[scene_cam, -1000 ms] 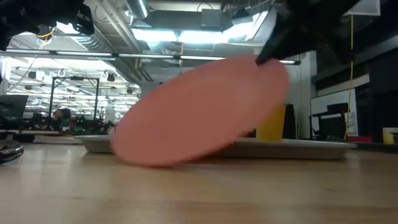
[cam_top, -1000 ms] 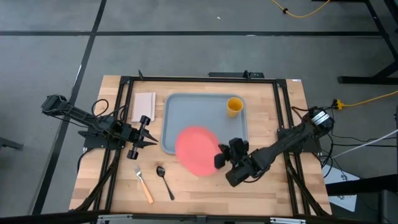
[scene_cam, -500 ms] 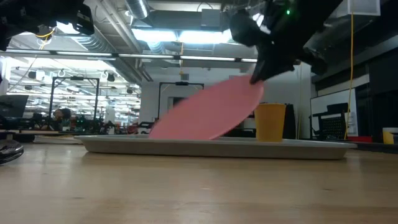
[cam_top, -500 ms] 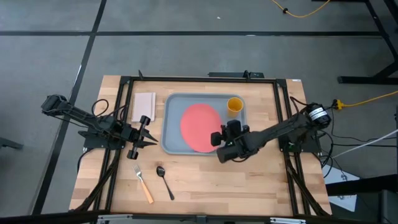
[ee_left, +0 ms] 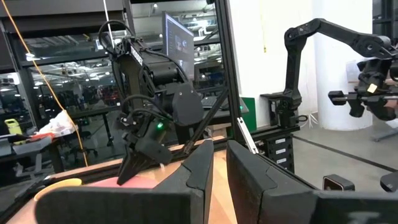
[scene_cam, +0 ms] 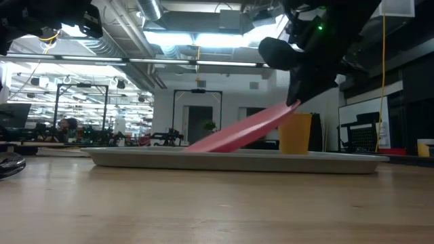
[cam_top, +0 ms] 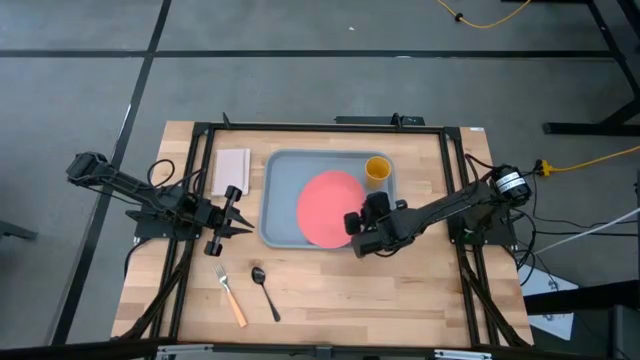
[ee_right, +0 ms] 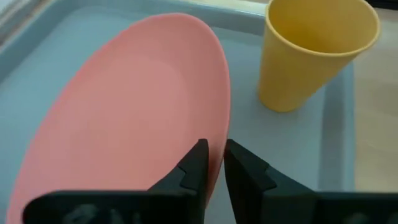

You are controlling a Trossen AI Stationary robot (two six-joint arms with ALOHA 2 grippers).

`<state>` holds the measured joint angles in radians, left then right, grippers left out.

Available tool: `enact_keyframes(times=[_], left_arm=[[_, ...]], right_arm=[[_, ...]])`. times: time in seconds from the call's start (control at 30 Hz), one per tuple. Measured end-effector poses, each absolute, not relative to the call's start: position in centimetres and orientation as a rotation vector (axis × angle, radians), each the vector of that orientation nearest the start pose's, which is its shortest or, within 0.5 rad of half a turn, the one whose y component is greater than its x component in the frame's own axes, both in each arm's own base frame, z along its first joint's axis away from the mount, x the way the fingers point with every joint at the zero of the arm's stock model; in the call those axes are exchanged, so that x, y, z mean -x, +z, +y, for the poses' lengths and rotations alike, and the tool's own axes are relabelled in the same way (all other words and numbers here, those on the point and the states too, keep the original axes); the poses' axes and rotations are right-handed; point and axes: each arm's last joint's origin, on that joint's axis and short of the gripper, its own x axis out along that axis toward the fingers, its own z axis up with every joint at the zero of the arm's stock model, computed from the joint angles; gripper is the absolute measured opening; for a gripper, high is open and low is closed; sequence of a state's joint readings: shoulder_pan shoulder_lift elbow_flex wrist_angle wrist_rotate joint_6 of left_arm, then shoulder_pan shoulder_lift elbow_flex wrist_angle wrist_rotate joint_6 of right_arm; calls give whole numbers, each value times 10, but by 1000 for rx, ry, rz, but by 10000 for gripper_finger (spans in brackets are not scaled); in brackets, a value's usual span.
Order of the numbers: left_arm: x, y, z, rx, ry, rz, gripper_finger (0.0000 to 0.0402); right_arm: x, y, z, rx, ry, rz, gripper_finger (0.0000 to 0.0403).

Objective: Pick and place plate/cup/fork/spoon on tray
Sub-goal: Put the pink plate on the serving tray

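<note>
Tray (cam_top: 280,185) holds one plate (cam_top: 330,206) (tilted, rim pinched by right gripper (cam_top: 354,221)) and one cup (cam_top: 377,170). Left gripper (cam_top: 240,229) idle, fingers nearly together. One fork (cam_top: 229,295), one spoon (cam_top: 265,291) on table.

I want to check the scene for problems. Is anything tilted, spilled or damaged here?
Only the plate is askew: it slants over the tray, far edge down on it, near edge raised in the right gripper, beside the upright cup. Nothing looks spilled or damaged.

Plate (cam_top: 328,206) now lower, flatter, farther onto tray (cam_top: 280,195)
</note>
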<state>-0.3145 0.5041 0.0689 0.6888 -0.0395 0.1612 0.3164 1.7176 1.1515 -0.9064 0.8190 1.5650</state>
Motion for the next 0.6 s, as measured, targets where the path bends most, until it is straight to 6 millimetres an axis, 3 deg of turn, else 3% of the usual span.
enact_keyframes(times=[0.6], left_arm=[[-124, 206, -39, -115, -253, -272, 39]], right_arm=[[-291, 196, 74, -505, -1171, 668, 56]])
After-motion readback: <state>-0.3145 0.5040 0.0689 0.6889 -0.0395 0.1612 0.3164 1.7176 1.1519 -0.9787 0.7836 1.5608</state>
